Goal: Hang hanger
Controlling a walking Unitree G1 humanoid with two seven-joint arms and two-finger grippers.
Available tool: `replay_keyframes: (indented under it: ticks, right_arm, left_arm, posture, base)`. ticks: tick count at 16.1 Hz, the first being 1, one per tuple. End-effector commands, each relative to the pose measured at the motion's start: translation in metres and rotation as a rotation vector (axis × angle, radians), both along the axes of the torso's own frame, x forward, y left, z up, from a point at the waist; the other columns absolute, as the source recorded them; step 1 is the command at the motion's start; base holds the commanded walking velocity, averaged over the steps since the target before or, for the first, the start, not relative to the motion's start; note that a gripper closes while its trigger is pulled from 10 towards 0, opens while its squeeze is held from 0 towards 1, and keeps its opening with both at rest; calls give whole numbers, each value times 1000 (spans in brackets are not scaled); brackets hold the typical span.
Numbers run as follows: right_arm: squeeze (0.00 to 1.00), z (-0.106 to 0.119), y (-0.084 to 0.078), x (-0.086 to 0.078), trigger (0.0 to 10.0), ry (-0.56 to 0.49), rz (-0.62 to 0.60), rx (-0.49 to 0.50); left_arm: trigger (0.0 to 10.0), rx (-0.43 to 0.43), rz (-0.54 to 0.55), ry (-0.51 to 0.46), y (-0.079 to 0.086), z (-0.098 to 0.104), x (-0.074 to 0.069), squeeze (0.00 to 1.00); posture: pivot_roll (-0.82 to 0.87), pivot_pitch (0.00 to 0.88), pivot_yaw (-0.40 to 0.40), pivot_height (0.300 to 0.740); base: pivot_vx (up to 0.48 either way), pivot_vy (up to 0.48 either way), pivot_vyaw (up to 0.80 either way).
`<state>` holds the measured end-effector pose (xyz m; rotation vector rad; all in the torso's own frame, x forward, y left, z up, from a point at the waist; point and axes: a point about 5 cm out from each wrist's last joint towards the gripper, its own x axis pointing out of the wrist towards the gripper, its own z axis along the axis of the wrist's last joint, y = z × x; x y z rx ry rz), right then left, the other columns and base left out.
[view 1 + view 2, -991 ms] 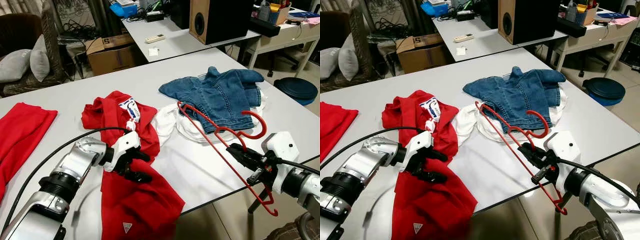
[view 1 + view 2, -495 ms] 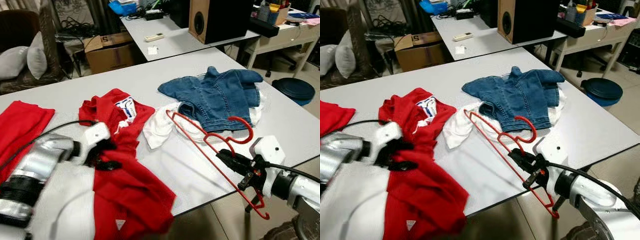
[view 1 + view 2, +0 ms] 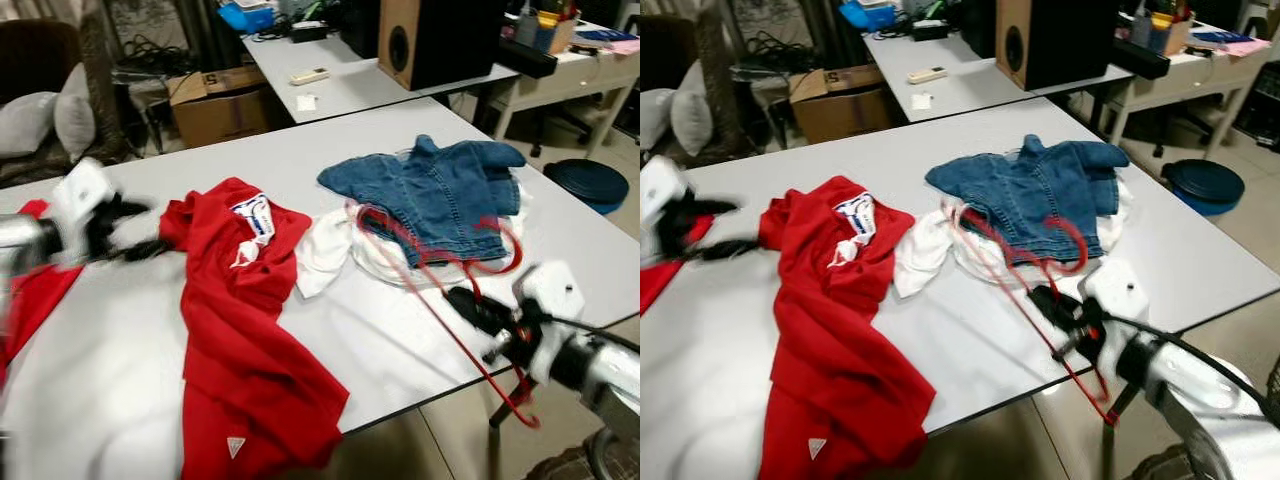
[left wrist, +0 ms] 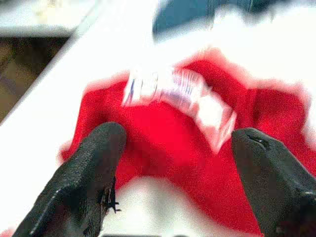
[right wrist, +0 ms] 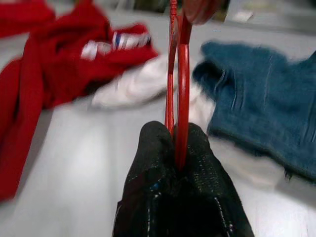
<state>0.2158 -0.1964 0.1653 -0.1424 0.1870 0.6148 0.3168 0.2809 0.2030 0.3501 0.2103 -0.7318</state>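
A red plastic hanger (image 3: 432, 262), blurred by motion, reaches from the table's front right edge up over the denim jacket (image 3: 440, 190). My right gripper (image 3: 465, 300) is shut on the hanger's upper part, near the hook; the right wrist view shows the black fingers (image 5: 163, 163) pinched on the red hanger (image 5: 180, 98). A red shirt (image 3: 240, 320) with a white neck label lies stretched out on the white table (image 3: 400, 330). My left gripper (image 3: 720, 226) hovers open and empty at the far left, apart from the shirt. In the left wrist view its spread fingers (image 4: 89, 168) frame the red shirt (image 4: 197, 168).
A white garment (image 3: 325, 250) lies between the shirt and the jacket. Another red cloth (image 3: 30, 295) lies at the table's left edge. Behind stand a cardboard box (image 3: 215, 100), a second table with a speaker (image 3: 440, 35), and a dark round object (image 3: 590, 178) on the floor.
My left gripper has swung off the red shirt to the far left, and the shirt lies much as before. The right gripper still holds the hanger, which is swinging.
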Motion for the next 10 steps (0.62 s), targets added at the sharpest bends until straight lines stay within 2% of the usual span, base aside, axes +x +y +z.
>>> replay_keyframes:
  ticks: [1,2,4,6,7,8,9,10]
  right_arm:
    - [0,6,-1,4,10000,-57,-45,2]
    - [0,6,7,9,10000,-84,-120,47]
    - [0,2,19,12,10000,-108,-178,79]
    - [0,-14,37,11,10000,-71,-272,143]
    - [0,-19,42,10,10000,-51,-308,170]
    - [0,-20,44,10,10000,-45,-315,187]
    - [0,-20,47,9,10000,-56,-303,184]
    - [0,-21,50,9,10000,-74,-281,154]
  left_arm:
    - [10000,-60,18,-41,-6,5,0,0]
    - [10000,-149,44,-41,-26,-10,-3,0]
    - [10000,-224,74,-58,-49,-21,-9,0]
    - [10000,-344,145,-66,-78,-44,-27,0]
    - [10000,-331,192,-55,-83,-57,-35,0]
    - [10000,-320,212,-55,-86,-61,-39,0]
    - [10000,-295,268,-82,-90,-68,-46,0]
    - [10000,-262,297,-124,-95,-73,-50,0]
  posture:
    - [-11,0,88,740]
    - [-17,0,96,740]
    - [-20,0,95,740]
    - [-19,0,88,740]
    - [-18,0,84,740]
    - [-17,0,83,740]
    - [-17,0,77,740]
    - [-16,0,71,740]
  base:
    - [0,0,0]
    - [0,0,0]
    - [0,0,0]
    - [0,480,-269]
    - [0,480,-800]
    - [0,480,-800]
    - [0,0,-800]
    - [0,-480,0]
